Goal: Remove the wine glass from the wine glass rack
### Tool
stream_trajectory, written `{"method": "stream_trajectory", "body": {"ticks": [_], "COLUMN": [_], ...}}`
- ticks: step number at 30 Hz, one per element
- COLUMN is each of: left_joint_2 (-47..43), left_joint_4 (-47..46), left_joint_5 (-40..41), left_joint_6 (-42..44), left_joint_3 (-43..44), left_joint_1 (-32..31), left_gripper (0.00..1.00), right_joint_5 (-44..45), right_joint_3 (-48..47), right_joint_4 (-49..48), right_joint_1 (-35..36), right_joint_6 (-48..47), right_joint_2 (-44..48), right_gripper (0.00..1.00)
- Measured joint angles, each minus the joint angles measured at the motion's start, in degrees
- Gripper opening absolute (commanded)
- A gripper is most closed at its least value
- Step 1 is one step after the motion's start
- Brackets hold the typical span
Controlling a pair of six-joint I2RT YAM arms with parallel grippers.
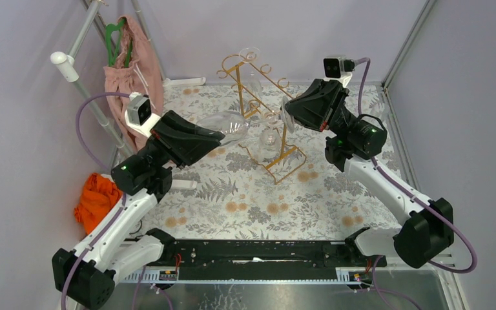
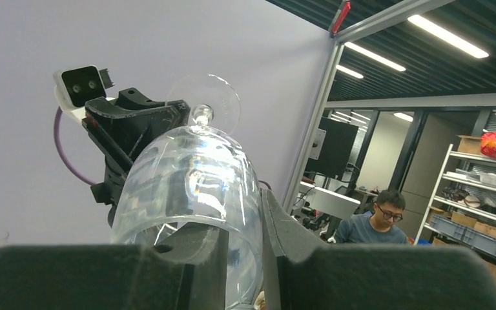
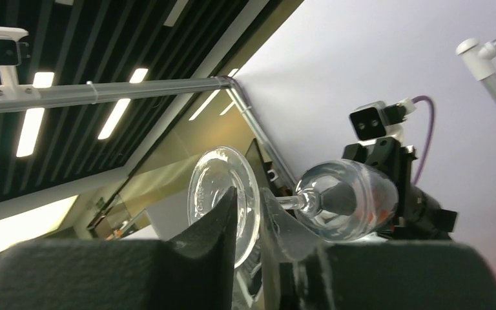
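A clear wine glass (image 1: 236,124) lies sideways in the air just in front of the gold wire rack (image 1: 283,147), held at both ends. My left gripper (image 1: 223,134) is shut on the bowl's wall; in the left wrist view (image 2: 242,213) one finger is inside the bowl (image 2: 194,187) and one outside. My right gripper (image 1: 289,113) is shut on the glass's round base; in the right wrist view (image 3: 248,206) the base disc (image 3: 223,184) sits pinched between the fingers, with the stem and bowl (image 3: 349,200) running away to the right.
Other glasses hang on the rack, one low at its front (image 1: 269,141) and one with its base at the top (image 1: 250,53). A pink-draped clothes stand (image 1: 124,74) and white pole (image 1: 97,110) stand at back left. An orange cloth (image 1: 97,197) lies at the left edge of the floral table cover (image 1: 252,194).
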State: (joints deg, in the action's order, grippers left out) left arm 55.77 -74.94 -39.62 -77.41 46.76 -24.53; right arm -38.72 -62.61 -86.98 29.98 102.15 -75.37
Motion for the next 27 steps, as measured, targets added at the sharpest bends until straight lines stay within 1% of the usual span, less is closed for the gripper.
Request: {"method": "stream_trajectory", "body": {"ticks": [3,6,10,18,20,27], "left_joint_2": [-1.3,-1.8,-2.0,-3.0,-4.3,-12.6], "left_joint_4": [3.2,6.0,6.2,7.2,9.5,22.8], "left_joint_5": [0.9,2.1,3.2,5.7,6.7,12.2], "left_joint_6": [1.6,2.8,2.8,2.5,3.0,9.1], "left_joint_3": [0.0,-0.3,-1.3,-3.2,-3.2,-2.2], "left_joint_1": [-0.2,-0.1,-0.2,-0.2,-0.1,0.2], "left_gripper": [0.00,0.00,0.00,0.00,0.00,0.00], "right_joint_5": [-0.1,-1.1,-1.4,-2.8,-2.8,-2.7], "right_joint_3": [0.6,1.2,1.5,3.3,3.9,5.3], "right_joint_4": [2.2,4.1,5.8,9.7,11.3,13.8], "right_joint_1": [0.0,0.1,0.1,0.4,0.5,0.8], "right_joint_6": [-3.0,-5.4,-7.2,-10.6,-11.8,-14.9], "right_joint_2": [0.9,1.7,2.9,4.7,5.7,10.2], "right_gripper": [0.46,0.55,0.67,0.76,0.80,0.82]}}
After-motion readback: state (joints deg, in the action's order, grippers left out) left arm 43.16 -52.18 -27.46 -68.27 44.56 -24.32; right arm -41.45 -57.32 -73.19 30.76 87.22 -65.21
